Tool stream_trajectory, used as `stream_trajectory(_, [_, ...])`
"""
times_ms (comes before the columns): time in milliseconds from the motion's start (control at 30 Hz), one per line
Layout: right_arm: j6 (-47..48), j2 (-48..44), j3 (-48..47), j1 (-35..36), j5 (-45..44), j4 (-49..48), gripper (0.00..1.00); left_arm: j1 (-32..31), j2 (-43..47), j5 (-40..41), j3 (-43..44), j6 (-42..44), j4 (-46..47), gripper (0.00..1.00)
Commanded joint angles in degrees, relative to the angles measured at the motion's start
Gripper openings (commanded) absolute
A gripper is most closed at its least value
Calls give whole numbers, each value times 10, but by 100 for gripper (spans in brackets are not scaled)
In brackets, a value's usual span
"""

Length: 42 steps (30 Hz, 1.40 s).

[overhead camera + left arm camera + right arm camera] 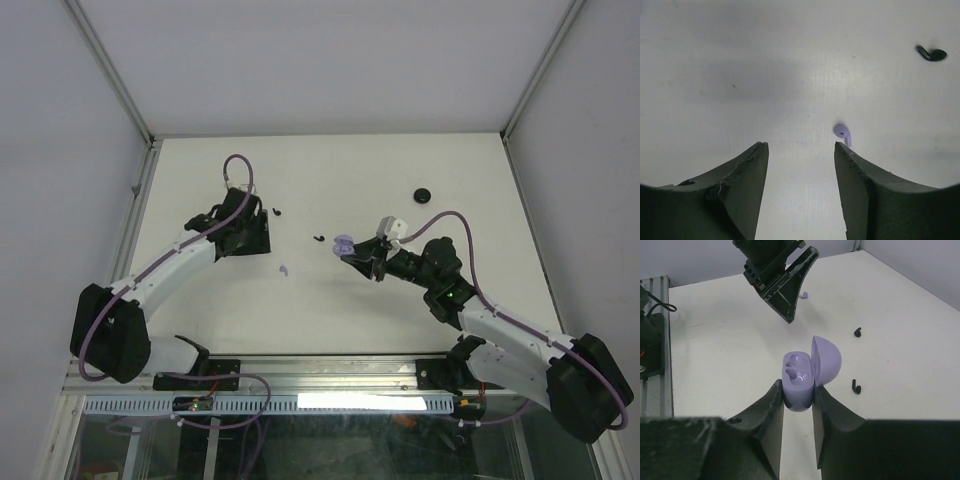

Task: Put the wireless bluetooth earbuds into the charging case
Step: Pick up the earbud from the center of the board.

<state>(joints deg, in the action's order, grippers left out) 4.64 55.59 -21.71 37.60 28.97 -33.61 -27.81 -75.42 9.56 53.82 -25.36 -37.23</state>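
My right gripper is shut on the base of an open lilac charging case, held above the table. Its lid stands open to the right, and both sockets are empty. The case also shows in the top view. My left gripper is open and empty, just above the table. A lilac earbud lies just ahead of its right fingertip, and also shows in the top view and the right wrist view. Two black earbuds lie on the table.
A black round case sits at the back right of the white table. The black earbuds show right of the lilac case in the right wrist view. The left gripper's fingers hang beyond the case.
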Motion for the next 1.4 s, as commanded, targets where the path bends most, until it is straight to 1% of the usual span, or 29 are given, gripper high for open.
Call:
stream_trajectory(0, [5,-16,0,2,-11,-39,0,59,-37,57,47,48,-4,56])
stream_trajectory(133, [5,-19,3,2,-14,-42,0,106,-94,86,81,86,-9,56])
stream_trajectory(233, [6,-20,8,2,-22,-48,0,130,-133,109,110,112,-12,56])
stream_trajectory(533, [14,-26,9,2,-28,-46,0,192,-239,117,186,147,-21,51])
stream_trajectory(767, [15,-21,6,2,-28,-45,0,227,-288,91,226,164,-24,47])
stream_trajectory(867, [15,-21,6,2,-26,-43,0,241,-303,68,238,164,-24,44])
stream_trajectory(967, [15,-20,5,2,-25,-43,0,251,-318,63,255,166,-24,41])
stream_trajectory(1233, [15,-20,4,3,-23,-39,0,266,-359,28,288,167,-28,35])
stream_trajectory(1367, [16,-20,4,3,-23,-37,0,266,-371,26,291,167,-33,32])
